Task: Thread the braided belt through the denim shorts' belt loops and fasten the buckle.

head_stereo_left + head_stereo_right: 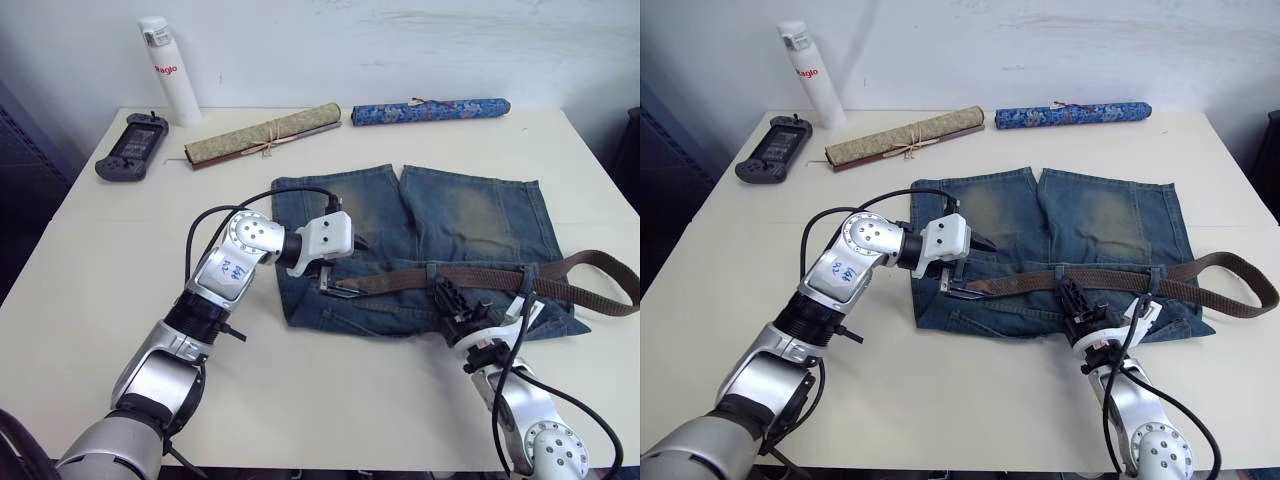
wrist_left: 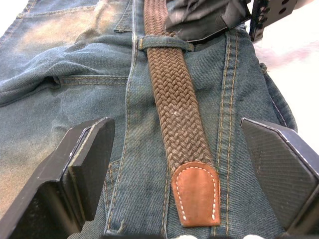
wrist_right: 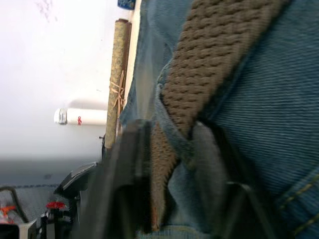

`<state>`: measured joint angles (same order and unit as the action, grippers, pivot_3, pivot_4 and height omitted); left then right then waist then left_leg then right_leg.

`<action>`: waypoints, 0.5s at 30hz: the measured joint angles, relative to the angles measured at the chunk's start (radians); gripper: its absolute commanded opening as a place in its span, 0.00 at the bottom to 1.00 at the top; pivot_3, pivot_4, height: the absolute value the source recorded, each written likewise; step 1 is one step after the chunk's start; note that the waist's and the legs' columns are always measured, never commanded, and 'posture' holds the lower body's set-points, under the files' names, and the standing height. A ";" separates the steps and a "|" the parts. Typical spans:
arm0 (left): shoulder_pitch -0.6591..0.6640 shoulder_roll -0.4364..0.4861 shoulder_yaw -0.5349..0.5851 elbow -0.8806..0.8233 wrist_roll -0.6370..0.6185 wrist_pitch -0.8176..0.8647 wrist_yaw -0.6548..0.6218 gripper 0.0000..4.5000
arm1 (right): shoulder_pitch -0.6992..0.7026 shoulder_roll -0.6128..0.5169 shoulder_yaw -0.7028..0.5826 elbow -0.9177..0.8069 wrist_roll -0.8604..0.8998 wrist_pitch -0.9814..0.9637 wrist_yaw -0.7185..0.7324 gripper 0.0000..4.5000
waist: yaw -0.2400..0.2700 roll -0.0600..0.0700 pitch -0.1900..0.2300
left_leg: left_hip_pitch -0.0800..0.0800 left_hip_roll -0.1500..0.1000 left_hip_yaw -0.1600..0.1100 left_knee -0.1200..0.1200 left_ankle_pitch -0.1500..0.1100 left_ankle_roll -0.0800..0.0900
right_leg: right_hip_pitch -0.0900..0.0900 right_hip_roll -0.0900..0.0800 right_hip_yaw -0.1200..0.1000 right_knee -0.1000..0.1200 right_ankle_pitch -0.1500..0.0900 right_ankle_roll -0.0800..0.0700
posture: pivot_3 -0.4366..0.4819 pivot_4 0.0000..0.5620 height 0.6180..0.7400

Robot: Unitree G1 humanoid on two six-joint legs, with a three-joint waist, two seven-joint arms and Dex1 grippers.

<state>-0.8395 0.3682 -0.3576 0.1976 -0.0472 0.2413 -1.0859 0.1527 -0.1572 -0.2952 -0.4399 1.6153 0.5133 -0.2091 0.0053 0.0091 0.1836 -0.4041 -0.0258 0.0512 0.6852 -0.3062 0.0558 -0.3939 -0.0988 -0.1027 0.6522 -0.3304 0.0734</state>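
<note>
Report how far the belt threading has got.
Done: the belt runs along the shorts' waistband and passes under at least one loop. In hand: the left gripper is open around the leather tip; the right gripper is pinching belt and denim at the waistband. Left: the long tail trails off to the robot's right, and nothing is fastened.

A white table holds a few extra things along its far edge. A tall white bottle stands upright. Near it lies a dark gadget, maybe a game controller. A green roll tied with string lies beside a blue patterned roll.
</note>
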 measured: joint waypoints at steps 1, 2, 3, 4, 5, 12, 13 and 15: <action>0.000 0.000 -0.002 0.000 0.000 -0.001 -0.001 1.00 | 0.022 -0.044 -0.017 -0.011 0.011 0.017 -0.001 0.71 | 0.003 0.000 0.000 | 0.000 0.000 0.000 0.000 0.000 0.000 | 0.000 0.000 0.000 0.000 0.000 0.000 | 0.48 0.27 0.56; 0.000 0.001 -0.003 0.001 0.000 -0.002 -0.002 1.00 | 0.048 -0.095 -0.035 -0.026 0.023 0.035 0.000 0.83 | 0.009 0.000 0.000 | 0.000 0.000 0.000 0.000 0.000 0.000 | 0.000 0.000 0.000 -0.001 0.000 0.000 | 0.48 0.27 0.56; 0.000 0.003 -0.003 0.002 0.001 -0.003 -0.004 1.00 | 0.075 -0.163 -0.052 -0.043 0.028 0.060 0.006 0.92 | 0.013 0.000 0.000 | 0.000 0.000 0.000 0.000 0.000 0.000 | 0.000 0.000 0.000 -0.001 0.000 0.000 | 0.48 0.27 0.56; 0.000 0.004 -0.003 0.002 0.001 -0.004 -0.006 1.00 | 0.096 -0.217 -0.068 -0.057 0.027 0.081 0.015 0.98 | 0.016 0.000 0.000 | 0.000 0.000 0.000 0.000 0.000 0.000 | 0.000 0.000 0.000 -0.003 0.000 0.000 | 0.48 0.27 0.56; 0.000 0.006 -0.003 0.005 0.002 -0.007 -0.009 1.00 | 0.127 -0.318 -0.086 -0.084 0.013 0.121 0.048 0.98 | 0.019 0.000 0.000 | 0.000 0.000 0.000 0.001 0.000 0.001 | 0.001 0.000 0.000 -0.006 0.000 0.000 | 0.48 0.27 0.56; 0.000 0.020 -0.003 0.012 -0.004 -0.039 -0.056 1.00 | 0.170 -0.746 -0.110 -0.287 -0.327 0.221 0.372 0.98 | 0.022 -0.002 0.001 | 0.000 0.001 0.000 0.000 0.000 0.000 | 0.001 0.001 -0.001 -0.006 0.000 0.000 | 0.48 0.27 0.56; 0.001 0.030 -0.001 0.012 -0.007 -0.043 -0.067 1.00 | 0.171 -0.772 -0.098 -0.294 -0.387 0.210 0.433 0.98 | 0.023 -0.002 0.001 | 0.000 0.001 0.000 0.000 0.000 0.000 | 0.001 0.001 -0.001 -0.007 0.000 0.000 | 0.48 0.27 0.56; 0.006 0.052 0.007 0.009 -0.018 -0.044 -0.087 1.00 | 0.171 -0.853 -0.052 -0.299 -0.535 0.188 0.531 0.98 | 0.023 -0.002 0.001 | 0.000 0.000 0.000 0.001 0.000 0.001 | 0.002 0.001 -0.001 -0.007 0.000 0.001 | 0.48 0.27 0.56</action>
<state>-0.8337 0.4198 -0.3509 0.2065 -0.0657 0.1970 -1.1728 0.3239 -1.0101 -0.3476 -0.7392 1.0806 0.7018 0.3215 0.0282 0.0066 0.1848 -0.4044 -0.0257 0.0515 0.6858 -0.3063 0.0565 -0.3922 -0.0978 -0.1037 0.6453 -0.3299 0.0742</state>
